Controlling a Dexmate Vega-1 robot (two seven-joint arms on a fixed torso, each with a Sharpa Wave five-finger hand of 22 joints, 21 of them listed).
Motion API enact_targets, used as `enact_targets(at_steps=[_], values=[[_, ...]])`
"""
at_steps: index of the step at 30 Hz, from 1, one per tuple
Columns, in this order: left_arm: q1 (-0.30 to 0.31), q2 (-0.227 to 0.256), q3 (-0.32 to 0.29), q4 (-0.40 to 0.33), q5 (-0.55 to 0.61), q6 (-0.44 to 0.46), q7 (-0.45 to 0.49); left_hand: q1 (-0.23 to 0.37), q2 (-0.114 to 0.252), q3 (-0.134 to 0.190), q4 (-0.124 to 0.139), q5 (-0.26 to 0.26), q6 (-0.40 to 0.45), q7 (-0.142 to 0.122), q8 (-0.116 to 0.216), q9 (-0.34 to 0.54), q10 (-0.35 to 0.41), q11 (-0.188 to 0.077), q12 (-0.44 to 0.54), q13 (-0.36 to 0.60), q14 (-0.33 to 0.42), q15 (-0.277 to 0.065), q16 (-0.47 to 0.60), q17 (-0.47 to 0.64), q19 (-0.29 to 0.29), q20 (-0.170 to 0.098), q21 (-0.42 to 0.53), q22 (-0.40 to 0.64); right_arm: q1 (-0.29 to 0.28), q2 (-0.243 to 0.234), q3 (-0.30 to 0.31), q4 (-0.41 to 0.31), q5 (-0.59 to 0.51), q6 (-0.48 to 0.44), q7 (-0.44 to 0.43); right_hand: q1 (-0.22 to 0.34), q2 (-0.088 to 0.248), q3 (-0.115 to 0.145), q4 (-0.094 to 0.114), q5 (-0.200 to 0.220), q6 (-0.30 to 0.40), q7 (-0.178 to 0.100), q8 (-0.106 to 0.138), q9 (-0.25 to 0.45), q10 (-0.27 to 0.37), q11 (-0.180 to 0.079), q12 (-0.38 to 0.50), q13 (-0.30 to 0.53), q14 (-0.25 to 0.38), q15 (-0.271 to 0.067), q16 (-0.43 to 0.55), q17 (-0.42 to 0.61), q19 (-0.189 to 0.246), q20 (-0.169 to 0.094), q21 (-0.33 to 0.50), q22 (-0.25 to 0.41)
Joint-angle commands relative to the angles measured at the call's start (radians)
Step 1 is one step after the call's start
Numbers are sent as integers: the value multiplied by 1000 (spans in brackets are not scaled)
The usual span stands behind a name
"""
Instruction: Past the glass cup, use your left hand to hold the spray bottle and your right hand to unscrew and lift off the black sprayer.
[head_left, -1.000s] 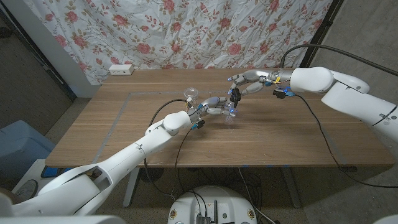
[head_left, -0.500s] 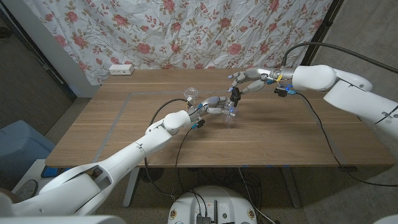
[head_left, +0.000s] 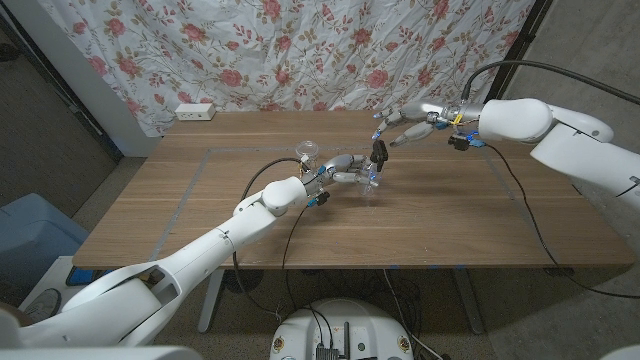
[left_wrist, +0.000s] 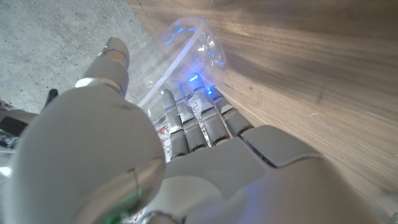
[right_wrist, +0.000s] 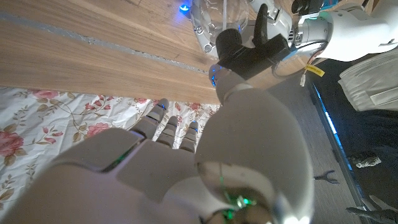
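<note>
Left hand reaches from the near left across the wooden bench and is wrapped around the clear spray bottle. The left wrist view confirms it: fingers lie along the transparent body, thumb on the opposite side. Grasp looks solid.

Bottle stands about mid-bench, upright, black sprayer on top and, as far as I can judge, not yet off. The glass cup sits just to the left of the bottle, close by the left wrist.

Right hand hovers just past and right of the sprayer, fingers spread, holding nothing. In the right wrist view the sprayer head is apart from that hand, so no contact.

Step in hand, my read: bring the right hand back onto the sprayer for another twist.
- Grip the collar, not the trigger or nozzle.
- Left hand keeps the bottle pinned; don't squeeze hard, thin plastic will flex.
- Turn about the bottle's axis, then lift straight up so the dip tube clears.
- Watch the glass cup beside the left arm.

Far side: floral curtain, white power strip at the far left edge.
</note>
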Motion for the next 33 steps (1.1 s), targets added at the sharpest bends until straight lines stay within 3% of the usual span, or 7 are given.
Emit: enact_targets(at_steps=[1, 4, 11, 15, 16, 22, 33], values=[[11, 12, -6, -23, 3, 3, 6, 33, 140, 8, 2, 2, 30, -22, 44, 3, 48, -38, 4, 6, 4, -140, -3, 2, 9, -40, -3, 4, -32, -64, 61, -60, 16, -56, -29, -22, 0, -14, 4, 1, -13, 3, -12, 4, -2, 6, 4, 4, -2, 11, 9, 1, 11, 4, 5, 3], [14, 15, -7, -28, 4, 5, 8, 32, 140, 8, 3, 2, 30, -22, 45, 2, 47, -40, 3, 7, 5, -140, -4, 2, 9, -39, -3, 4, -40, -76, 71, -74, 20, -72, -38, -38, -4, -24, 8, -1, -22, 3, -21, 4, -4, 12, 5, 4, 0, 14, 10, 1, 16, 8, 5, 3], [20, 20, -10, -39, 7, 8, 15, 31, 140, 7, 3, 2, 31, -22, 47, 1, 47, -39, 2, 8, 6, -141, -4, 2, 9, -40, -3, 4, -53, -96, 87, -103, 26, -99, -52, -151, -16, -78, 41, -13, -41, 5, -56, 7, -5, 39, 8, 5, 5, 38, 12, 0, 24, 40, 3, 3], [25, 24, -13, -47, 9, 10, 20, 32, 141, 7, 3, 2, 31, -21, 48, 0, 46, -39, 1, 9, 5, -141, -4, 3, 9, -39, -3, 4, -62, -101, 92, -128, 21, -127, -70, -263, -37, -127, 69, -29, -49, 7, -79, 9, -3, 63, 9, 5, 12, 63, 14, -1, 32, 71, 3, 4], [26, 25, -13, -49, 10, 10, 23, 32, 142, 7, 2, 2, 30, -20, 48, 0, 47, -39, 0, 9, 5, -140, -4, 3, 9, -38, -3, 4, -72, -102, 97, -132, 20, -125, -85, -312, -38, -145, 86, -35, -52, 8, -85, 11, -2, 61, 10, 5, 17, 65, 16, 0, 32, 72, 2, 4], [32, 27, -16, -57, 12, 12, 29, 29, 141, 7, 3, 2, 31, -22, 49, -1, 48, -40, 0, 10, 6, -141, -5, 3, 9, -39, -3, 4, -62, -114, 81, -189, -16, -200, -85, -411, -49, -181, 111, -45, -72, 13, -98, 16, 13, 72, 14, 5, 28, 73, 20, 1, 40, 88, 3, 5], [29, 21, -16, -47, 12, 9, 32, 29, 142, 6, 3, 2, 31, -23, 52, -4, 51, -39, -1, 12, 8, -140, -5, 3, 10, -39, -2, 4, -44, -130, 53, -281, -59, -338, -71, -544, -73, -231, 145, -60, -122, 82, -107, 24, -1, 109, 8, 5, 44, 107, 23, 2, 57, 123, 5, 5]])
